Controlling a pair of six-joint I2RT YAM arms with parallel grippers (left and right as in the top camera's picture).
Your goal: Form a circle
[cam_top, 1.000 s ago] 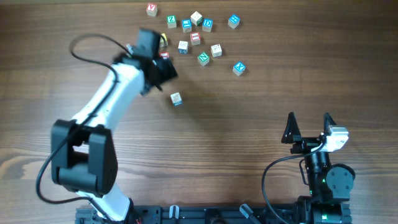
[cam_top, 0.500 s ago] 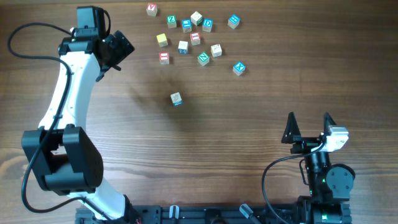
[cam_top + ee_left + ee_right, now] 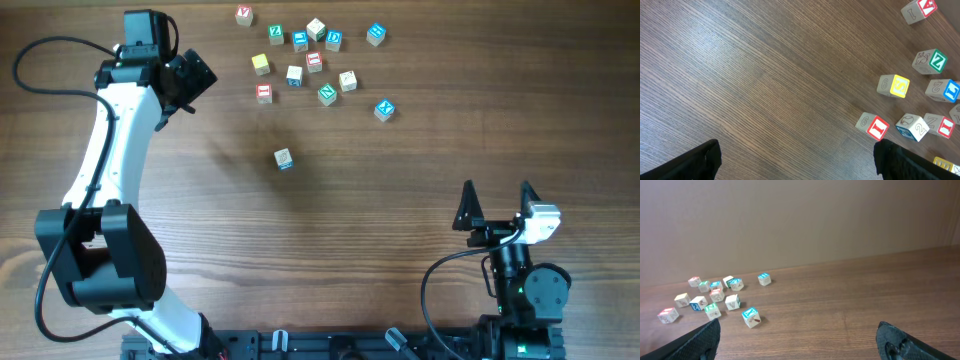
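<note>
Letter cubes grouped at the far side of the tabletop (image 3: 420, 150); both jaws empty.
Loose scatter of cubes (image 3: 314, 62) sits far centre, with gaps between. A yellow cube (image 3: 261, 64) lies just left of it, and one stray cube (image 3: 283, 158) lies well apart, nearer the robot. Left jaws gape wide, left of the cluster. Right jaws are spread too, at the near right. Cubes look light, hard and quick to slide. Pinch from above across two opposite flat faces, minding neighbours.

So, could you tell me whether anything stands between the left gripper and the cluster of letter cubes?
Nothing visible does. Only bare table lies between the open left gripper and the yellow-faced cube and red-faced cube at the near edge of the cluster.
</note>
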